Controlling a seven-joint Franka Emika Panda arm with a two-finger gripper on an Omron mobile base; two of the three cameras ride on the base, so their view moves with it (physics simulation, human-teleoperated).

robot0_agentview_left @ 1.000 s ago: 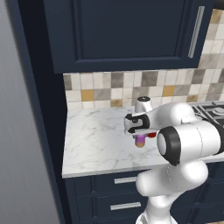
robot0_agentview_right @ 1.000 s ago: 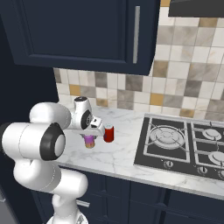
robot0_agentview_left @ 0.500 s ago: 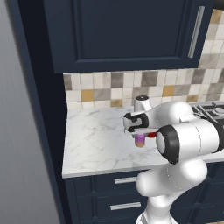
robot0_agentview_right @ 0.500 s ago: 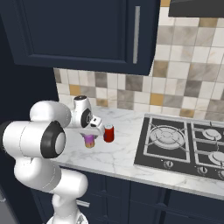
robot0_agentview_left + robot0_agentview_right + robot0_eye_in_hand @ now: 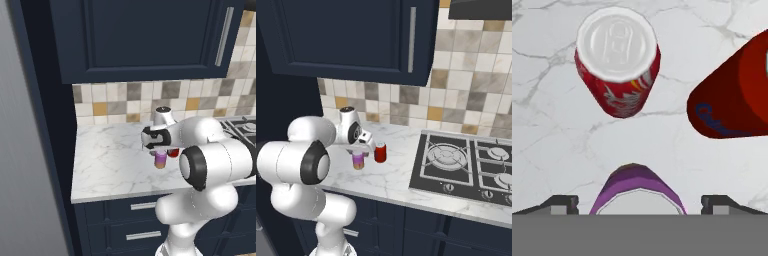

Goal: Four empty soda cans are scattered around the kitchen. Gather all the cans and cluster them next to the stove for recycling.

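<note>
A purple-pink soda can (image 5: 637, 192) stands upright on the white marble counter (image 5: 110, 160), between the fingertips of my gripper (image 5: 639, 202). The jaws are open, with a gap on each side of the can. In the base views the gripper (image 5: 358, 149) (image 5: 159, 149) hangs just above this can (image 5: 358, 160) (image 5: 160, 160). Just beyond it stands a red soda can (image 5: 617, 65) with a silvery top. A second red soda can (image 5: 732, 95) is close by on the right. One red can (image 5: 380, 151) (image 5: 173, 152) shows beside the purple one. The black stove (image 5: 466, 162) (image 5: 242, 125) lies to the right.
Navy upper cabinets (image 5: 356, 35) hang over the counter, and a mosaic tile wall (image 5: 406, 107) closes the back. A tall dark panel (image 5: 45, 125) bounds the counter's left end. Drawers (image 5: 140, 220) sit below the front edge. Bare marble (image 5: 105, 160) stretches left of the cans.
My gripper's jaws have spread apart and let go of the purple-pink can, which stands on the counter where it was. The arm has barely moved.
</note>
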